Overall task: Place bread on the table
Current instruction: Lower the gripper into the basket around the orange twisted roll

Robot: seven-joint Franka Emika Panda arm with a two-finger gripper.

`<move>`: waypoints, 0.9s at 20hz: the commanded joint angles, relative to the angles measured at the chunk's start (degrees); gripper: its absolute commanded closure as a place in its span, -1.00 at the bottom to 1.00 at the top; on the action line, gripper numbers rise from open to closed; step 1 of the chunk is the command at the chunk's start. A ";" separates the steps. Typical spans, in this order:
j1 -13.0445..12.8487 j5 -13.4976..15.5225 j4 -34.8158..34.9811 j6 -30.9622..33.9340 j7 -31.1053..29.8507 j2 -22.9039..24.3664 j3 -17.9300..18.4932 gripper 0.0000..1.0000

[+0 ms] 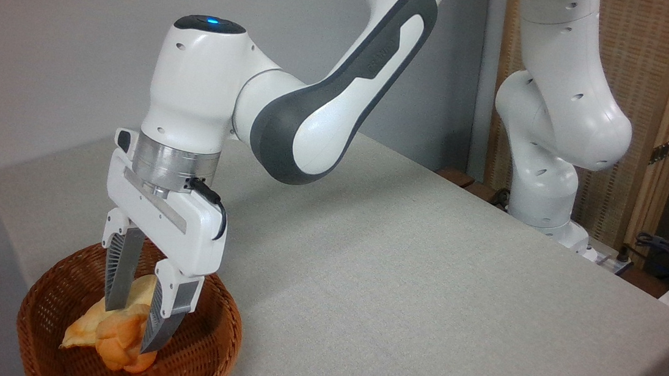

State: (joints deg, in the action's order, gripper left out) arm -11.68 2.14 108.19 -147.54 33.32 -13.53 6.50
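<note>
1. A round brown wicker basket (pixel 205 347) sits at the bottom left, on the near left corner of the grey table (pixel 422 295).
2. Inside the basket lies the orange knotted bread (pixel 120 339). It is low in the bowl of the basket, below the rim.
3. A paler, flatter loaf (pixel 142 290) lies in the basket too, touching the orange bread and partly behind it.
4. The white robot arm (pixel 316 119) reaches over from the right and points its gripper (pixel 131 322) down at a slant into the basket.
5. The two fingers sit on either side of the orange bread, wide open. They are not grasping the bread.
6. The bread looks as if it rests on the basket floor or just above it. I cannot tell which.
7. The basket wall goes all the way around the bread and the fingertips.
8. To the right of the basket, the table top is a wide, flat, bare stretch.
9. The table's left edge is close to the basket. Its far edge runs along the wall (pixel 49 31).
</note>
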 commanded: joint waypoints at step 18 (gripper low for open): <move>-0.10 -0.99 -0.53 -0.29 2.01 0.35 0.88 0.37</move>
State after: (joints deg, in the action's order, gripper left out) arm -11.61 2.13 107.98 -147.54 34.68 -13.44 6.65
